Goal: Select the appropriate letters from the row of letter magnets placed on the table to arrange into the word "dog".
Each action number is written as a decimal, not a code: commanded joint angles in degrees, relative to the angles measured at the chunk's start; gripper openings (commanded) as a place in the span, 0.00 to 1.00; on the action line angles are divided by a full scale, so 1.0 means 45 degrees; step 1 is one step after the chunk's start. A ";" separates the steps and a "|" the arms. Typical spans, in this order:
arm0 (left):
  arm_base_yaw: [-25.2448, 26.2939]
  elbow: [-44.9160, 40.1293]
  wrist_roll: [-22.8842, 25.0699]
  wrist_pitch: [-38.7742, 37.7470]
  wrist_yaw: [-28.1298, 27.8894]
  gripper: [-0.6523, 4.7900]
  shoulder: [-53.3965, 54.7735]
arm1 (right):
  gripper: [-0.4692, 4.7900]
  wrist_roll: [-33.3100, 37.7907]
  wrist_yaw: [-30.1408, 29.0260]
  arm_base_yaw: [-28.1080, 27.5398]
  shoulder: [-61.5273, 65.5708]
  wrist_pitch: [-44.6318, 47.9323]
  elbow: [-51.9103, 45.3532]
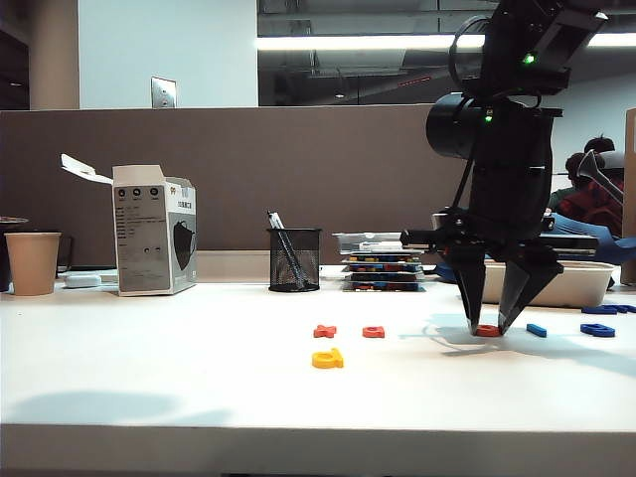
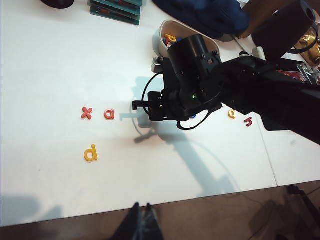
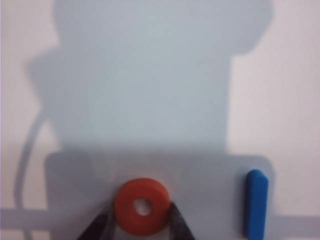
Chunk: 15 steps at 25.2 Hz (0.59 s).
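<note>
Right tool [image 1: 494,326] down at the bench [image 1: 199,397], its two fingers standing on either side of the red-orange ring "o" [image 3: 142,205]; in the right wrist view the fingertips [image 3: 102,225] lie against the ring's outer edge, though a firm pinch cannot be confirmed while the ring lies flat on the bench. Left tool [image 2: 140,222] hangs high above the bench's near edge, its fingers pressed together and empty.

The "o" is judged light, stiff and smooth: a thin flat piece, liable to skid or flip if squeezed off-centre. The sound hold is across its outer rim, fingers opposite one another, low against the bench.

Count, exterior view: one yellow "d" [image 1: 327,359] lying apart, nearer the front; one red-orange "x" [image 1: 325,331]; one red-orange "a" [image 1: 374,332]; one ring "o"; one light blue bar [image 1: 537,330] just beside it; further dark blue letters [image 1: 598,329] to the right, too small to read, so the "g" cannot be singled out.
</note>
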 commanded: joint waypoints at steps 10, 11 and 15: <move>0.0005 0.0039 0.0044 0.0078 -0.0029 0.11 -0.0015 | 0.24 -0.0034 0.0010 0.0010 0.0000 -0.0073 0.0000; 0.0005 0.0039 0.0044 0.0078 -0.0029 0.11 -0.0015 | 0.24 -0.0034 0.0010 0.0010 0.0000 -0.0073 0.0000; 0.0005 0.0039 0.0044 0.0078 -0.0029 0.11 -0.0015 | 0.24 -0.0034 0.0010 0.0010 -0.0005 -0.0073 0.0000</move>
